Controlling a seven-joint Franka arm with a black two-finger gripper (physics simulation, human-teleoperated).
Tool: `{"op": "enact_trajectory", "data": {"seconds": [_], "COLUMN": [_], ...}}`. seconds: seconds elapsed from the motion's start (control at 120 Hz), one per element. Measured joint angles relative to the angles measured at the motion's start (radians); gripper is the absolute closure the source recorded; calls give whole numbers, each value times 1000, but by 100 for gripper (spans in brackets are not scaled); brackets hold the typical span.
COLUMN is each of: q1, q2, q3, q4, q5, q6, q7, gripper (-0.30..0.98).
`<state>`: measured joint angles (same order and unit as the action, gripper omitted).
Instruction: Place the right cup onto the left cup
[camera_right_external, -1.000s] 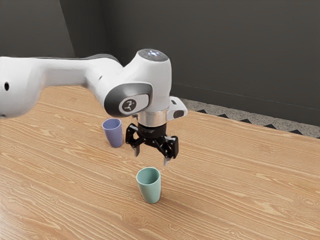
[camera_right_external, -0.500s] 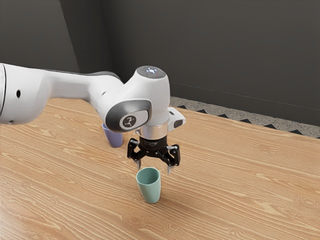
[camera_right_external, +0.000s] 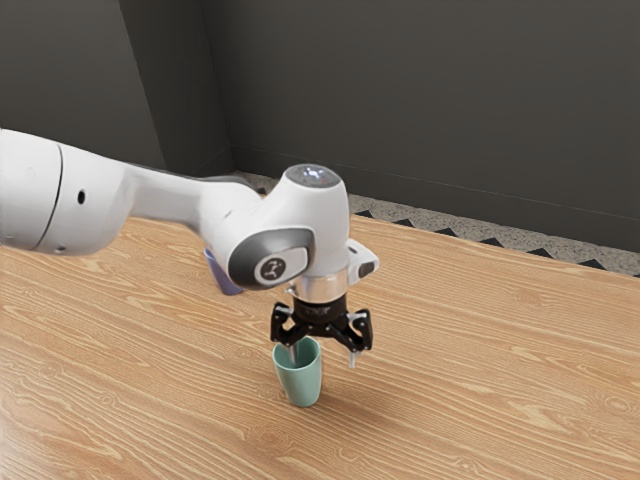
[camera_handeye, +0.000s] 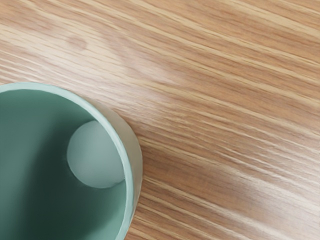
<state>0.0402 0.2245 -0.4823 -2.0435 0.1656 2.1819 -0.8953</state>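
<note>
Across the middle and lower frame of the exterior view, wooden table (camera_right_external: 480, 400): bears both cups, set well apart.
White arm (camera_right_external: 170, 195): enters at the exterior view's left edge and bends down near the centre, the hand pointing at the table.
Black gripper (camera_right_external: 324, 358): just below centre, low over the nearer cup and set off toward the exterior view's right of it.
Teal cup (camera_right_external: 301, 385): upright on the table, lower centre of the exterior view; by the task's wording, most likely the right cup, the one to move. Not lifted; the grasp looks to be the step in hand.
Purple cup (camera_right_external: 222, 277): left of centre, farther back, partly behind the arm; probably the left cup, the one to receive. Nothing is stacked, so grip, lift, carry and lowering all remain.
Fingers (camera_right_external: 353, 358): spread wide, holding nothing; one appears at the teal cup's mouth, the other beyond its side, which suggests a pinch on the wall. Whether either touches, I cannot tell.
Rim (camera_handeye: 45, 88): curves through the lower left of the wrist view.
Round bottom (camera_handeye: 95, 155): seen inside the teal cup in the wrist view; the exterior view instead gives the finger spread and the purple cup.
</note>
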Motion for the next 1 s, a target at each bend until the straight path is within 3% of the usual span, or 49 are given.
{"op": "enact_trajectory", "data": {"seconds": [0.3,0.775,1.0], "q1": [1,0,0], "q2": [36,51,51], "q3": [7,24,29], "q4": [2,0,-1], "q5": [16,18,19], "q6": [35,41,33], "q7": [-22,-40,-44], "gripper": [5,61,74]}}
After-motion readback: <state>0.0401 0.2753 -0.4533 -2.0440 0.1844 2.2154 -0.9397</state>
